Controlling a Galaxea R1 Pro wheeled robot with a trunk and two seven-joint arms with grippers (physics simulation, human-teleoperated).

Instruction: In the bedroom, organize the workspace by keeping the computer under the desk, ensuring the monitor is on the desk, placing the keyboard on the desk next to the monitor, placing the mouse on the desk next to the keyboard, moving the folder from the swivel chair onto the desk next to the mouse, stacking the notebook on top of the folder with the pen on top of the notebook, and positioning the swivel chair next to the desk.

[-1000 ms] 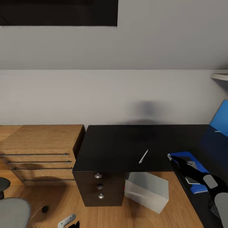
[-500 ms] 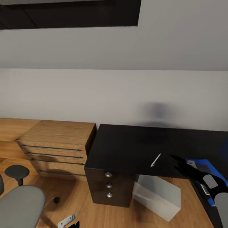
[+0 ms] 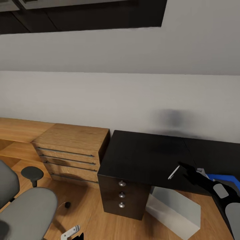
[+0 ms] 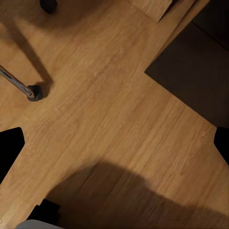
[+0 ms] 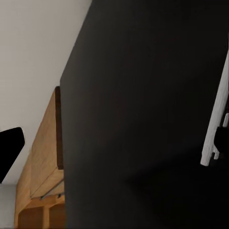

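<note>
On the black desk point(image 3: 146, 156), near its front edge, lay the pen point(image 3: 173, 172) — a thin white stick slanting across the glossy top, with the right gripper point(image 3: 185, 169) just beside it, its dark fingers reaching toward the pen's near end. Whether those fingers were spread or closed I could not tell from the head view; in the right wrist view the pen point(image 5: 217, 114) ran along one edge of the dark desktop, apparently ungrasped. My guess was that the arm was lined up low over the top to take the pen, which must end on the notebook. A sliver of the blue folder point(image 3: 221, 177) showed past the right arm, lying on the desk. Under the desk sat the grey computer point(image 3: 175, 208), tipped a little askew beside the three-drawer unit point(image 3: 122, 196) (its silver knobs facing out), which suits the task. The chair point(image 3: 28, 210) stood well apart from the desk, in front of a light-wood chest point(image 3: 71, 150), so it likely remained to be brought over. A small black lump point(image 3: 67, 205) lay on the floor between chair and drawers — one of the chair's casters. The left gripper point(image 4: 114, 148) hung open over bare wood floor point(image 4: 109, 109), holding nothing.
</note>
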